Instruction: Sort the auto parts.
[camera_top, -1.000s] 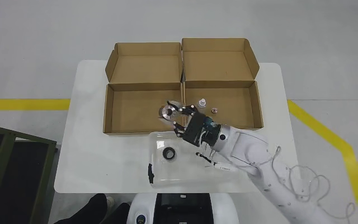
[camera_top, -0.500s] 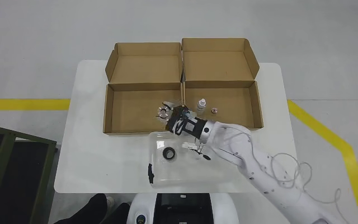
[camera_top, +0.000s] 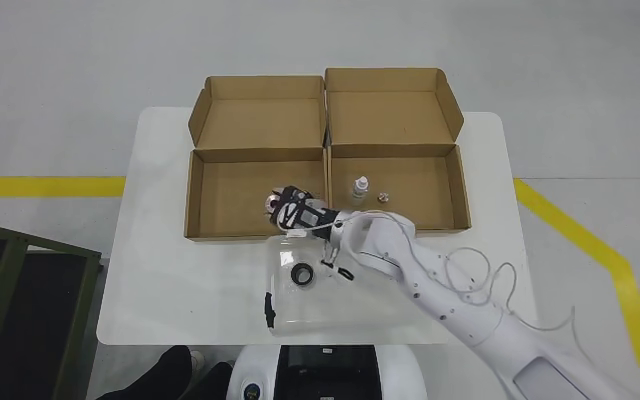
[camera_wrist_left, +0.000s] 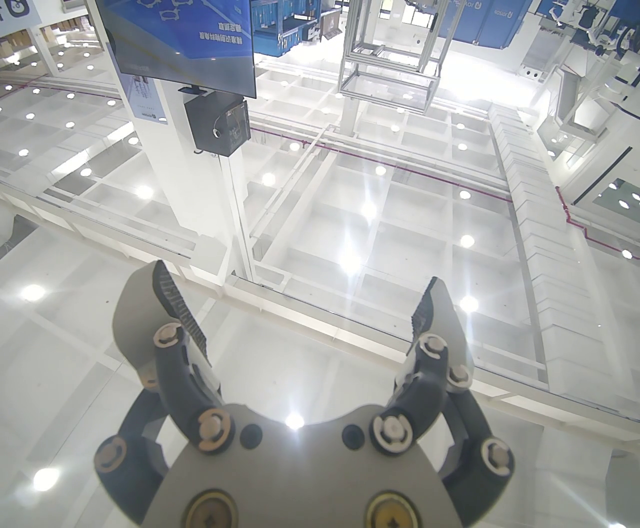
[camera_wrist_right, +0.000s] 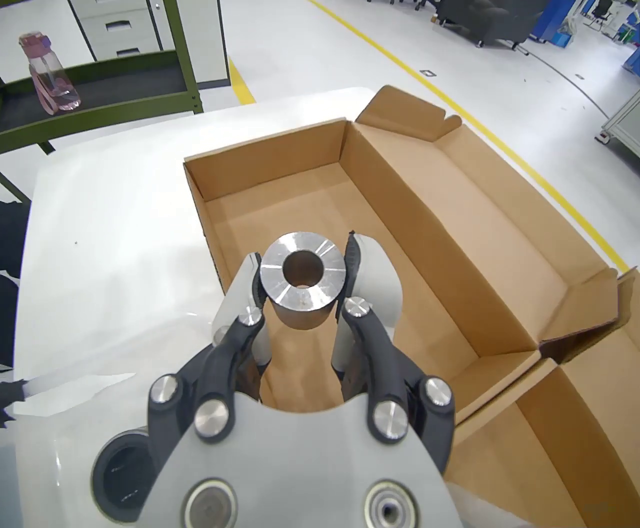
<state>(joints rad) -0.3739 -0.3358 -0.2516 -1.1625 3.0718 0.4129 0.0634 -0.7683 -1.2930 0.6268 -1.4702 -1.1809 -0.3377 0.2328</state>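
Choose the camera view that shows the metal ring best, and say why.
The right wrist view: the ring sits close up between the right jaws, its bore and flat face plain. In the top view it is small and partly covered by the jaws. The left wrist view faces the ceiling.

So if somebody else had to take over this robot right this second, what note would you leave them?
Right pincer: shut on a metal bushing, held over the left cardboard box, not yet released.
Left pincer: open, holding nothing, pointing upward.
Done: a small white part and a smaller part lie in the right cardboard box.
Left: release the bushing into its box, then sort the black ring lying in the clear tray.
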